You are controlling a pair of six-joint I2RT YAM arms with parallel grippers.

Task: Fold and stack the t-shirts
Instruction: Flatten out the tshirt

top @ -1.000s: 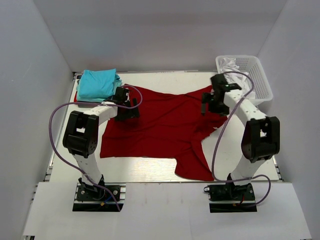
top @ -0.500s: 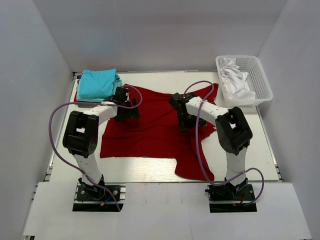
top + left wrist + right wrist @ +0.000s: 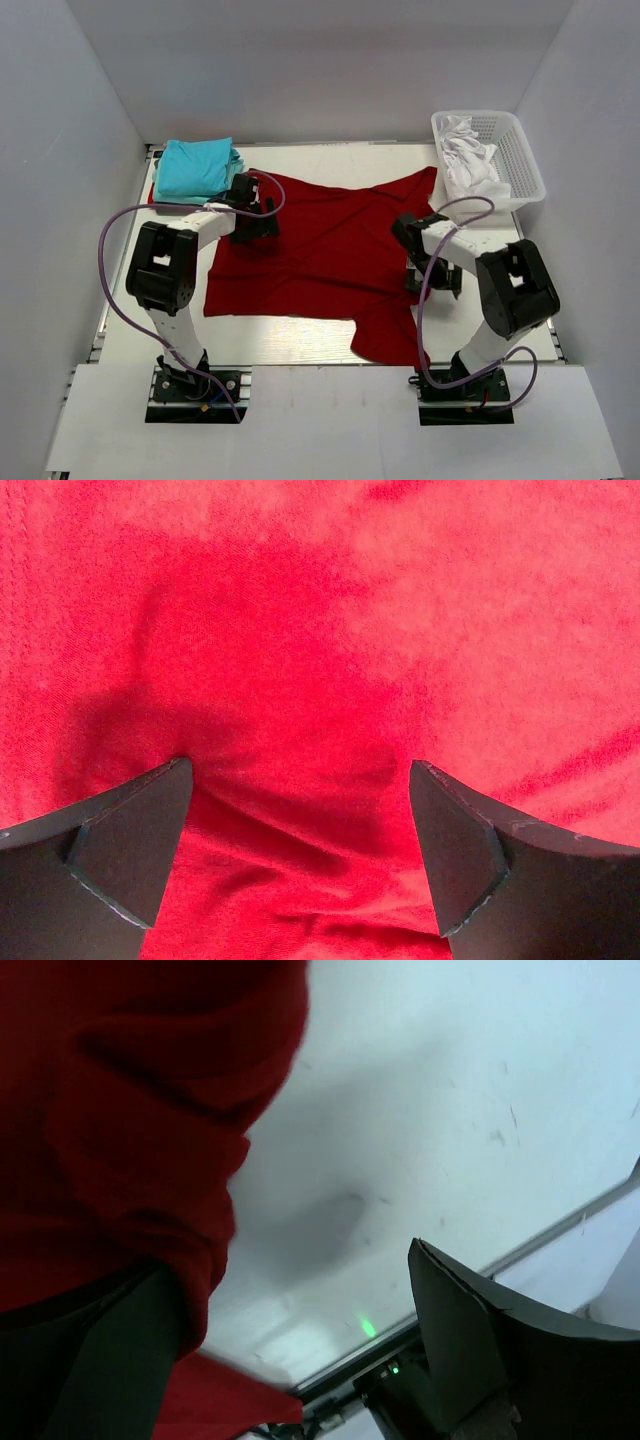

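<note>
A large dark red t-shirt (image 3: pixel 320 250) lies spread across the table, with some wrinkles and a lower corner hanging toward the front edge. Folded turquoise t-shirts (image 3: pixel 198 168) are stacked at the back left. My left gripper (image 3: pixel 255 222) sits low over the red shirt's hem end; in the left wrist view the left gripper (image 3: pixel 298 780) is open, with only rumpled red cloth (image 3: pixel 350 630) under it. My right gripper (image 3: pixel 435 275) hovers open at the shirt's right edge. In the right wrist view the right gripper (image 3: pixel 290 1300) straddles bare table, and red cloth (image 3: pixel 120 1110) covers part of its left finger.
A white mesh basket (image 3: pixel 530 185) holding white cloth (image 3: pixel 465 150) stands at the back right. White walls enclose the table on three sides. The right arm's base with a green light (image 3: pixel 395 1370) sits just past the table's near edge.
The right arm swung from beside the basket across the shirt's middle and now down to its right edge. The shirt's right side has shifted a little. The left arm stayed put.
</note>
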